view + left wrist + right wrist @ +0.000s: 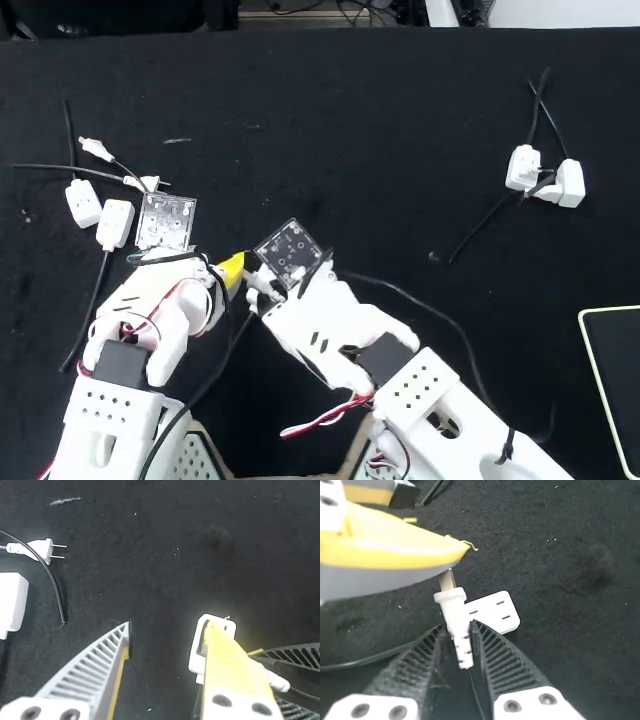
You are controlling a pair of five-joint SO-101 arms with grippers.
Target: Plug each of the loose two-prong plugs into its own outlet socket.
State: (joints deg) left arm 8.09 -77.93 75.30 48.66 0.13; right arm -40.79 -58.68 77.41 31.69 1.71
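The right tool [456,626], its black fingers [500,655] clamped on the body of a white two-prong plug [454,602], holds the plug with the prongs pointing at the yellow finger [395,550] of the left tool [171,625]. The prong tips are hidden behind that finger. Just beyond the plug, a flat white outlet socket [495,611] lies on the black bench [380,120] with its slots facing up.

The left tool stands with its jaws wide apart and nothing between them. In the left wrist view the outlet socket sits against the tip of the yellow finger.

From the high view, the two tools meet near the front of the bench, left of centre. A second plug [42,549] lies loose farther back on the left, trailing a black cable [52,585], with both prongs bare. Near it, two white outlet blocks [115,222] lie side by side. Well apart, at the far right of the bench, another pair of white blocks [523,167] rests touching, with black cables running from between them. A dark flat panel with a pale rim [612,370] lies at the right edge of the bench.
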